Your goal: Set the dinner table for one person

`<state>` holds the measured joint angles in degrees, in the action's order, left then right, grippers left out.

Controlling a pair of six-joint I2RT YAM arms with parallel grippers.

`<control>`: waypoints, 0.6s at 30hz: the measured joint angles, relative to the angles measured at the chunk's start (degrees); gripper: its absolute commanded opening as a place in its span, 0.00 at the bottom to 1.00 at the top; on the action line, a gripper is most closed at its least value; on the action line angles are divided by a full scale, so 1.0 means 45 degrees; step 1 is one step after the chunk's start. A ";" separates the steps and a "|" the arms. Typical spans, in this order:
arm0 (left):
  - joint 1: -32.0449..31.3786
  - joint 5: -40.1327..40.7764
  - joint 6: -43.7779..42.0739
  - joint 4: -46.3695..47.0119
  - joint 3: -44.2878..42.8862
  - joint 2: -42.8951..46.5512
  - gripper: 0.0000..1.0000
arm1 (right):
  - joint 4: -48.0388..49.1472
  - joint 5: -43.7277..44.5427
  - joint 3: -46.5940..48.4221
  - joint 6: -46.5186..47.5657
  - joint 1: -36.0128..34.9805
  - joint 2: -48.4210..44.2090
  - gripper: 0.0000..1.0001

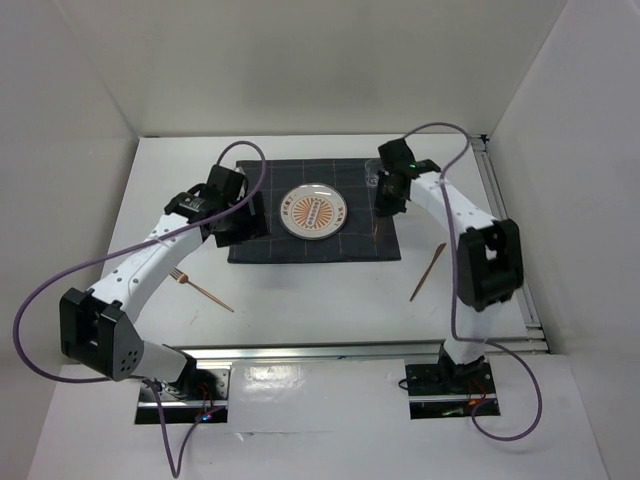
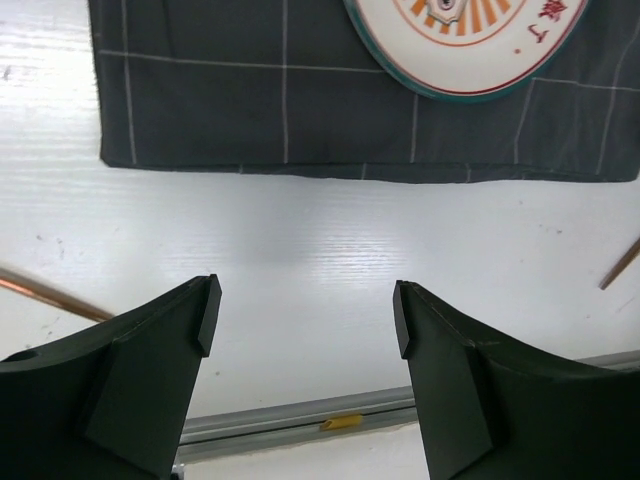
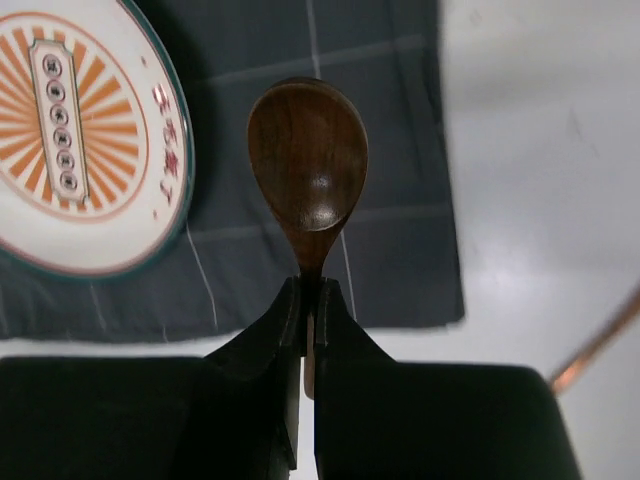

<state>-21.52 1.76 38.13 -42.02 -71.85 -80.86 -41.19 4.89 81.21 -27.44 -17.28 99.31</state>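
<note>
Light is even, diffuse, from overhead, with no hard shadows. Top view: sharp, table near clipping, soft shadows under the arms beside the cloth, bright reflection on the rail below the cloth. Left wrist view: crisp, mild sheen and a faint grey band on the table below the cloth, left fingers underexposed. Right wrist view: dimmer and soft. Spoon over the cloth shows one dull highlight, plate slightly blurred, right fingers near black.
</note>
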 measured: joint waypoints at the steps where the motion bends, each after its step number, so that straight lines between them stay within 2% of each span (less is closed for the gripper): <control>1: 0.0000 0.0121 0.0015 -0.0097 0.0087 0.0083 0.87 | 0.0005 -0.0010 0.0724 0.0272 -0.0087 0.0806 0.00; 5: 0.0000 0.0442 0.0044 -0.0389 0.0393 0.0345 0.87 | -0.0170 0.0068 0.3099 0.1253 -0.0510 0.3750 0.00; 9: 0.0000 0.0554 0.0204 -0.0573 0.0573 0.0709 0.87 | -0.0325 0.0121 0.4197 0.1744 -0.0665 0.5396 0.00; 13: 0.0000 0.0602 0.0243 -0.0646 0.0597 0.0918 0.87 | -0.0413 0.0112 0.4299 0.1914 -0.0685 0.5921 0.14; 15: 0.0000 0.0617 0.0248 -0.0641 0.0612 0.0918 0.87 | -0.0418 0.0117 0.4371 0.1914 -0.0685 0.6003 0.30; 16: 0.0000 0.0631 0.0248 -0.0646 0.0636 0.0918 0.87 | -0.0408 0.0126 0.4391 0.1894 -0.0685 0.6013 0.43; 17: 0.0000 0.0641 0.0248 -0.0670 0.0641 0.0918 0.87 | -0.0403 0.0151 0.4405 0.1855 -0.0685 0.6013 0.50; 18: 0.0000 0.0641 0.0248 -0.0665 0.0646 0.0918 0.87 | -0.0403 0.0165 0.4415 0.1904 -0.0685 0.6013 0.51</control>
<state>-21.52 4.64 39.24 -45.01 -68.95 -76.73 -43.00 5.63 101.08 -18.87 -20.36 126.37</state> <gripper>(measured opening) 0.876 0.452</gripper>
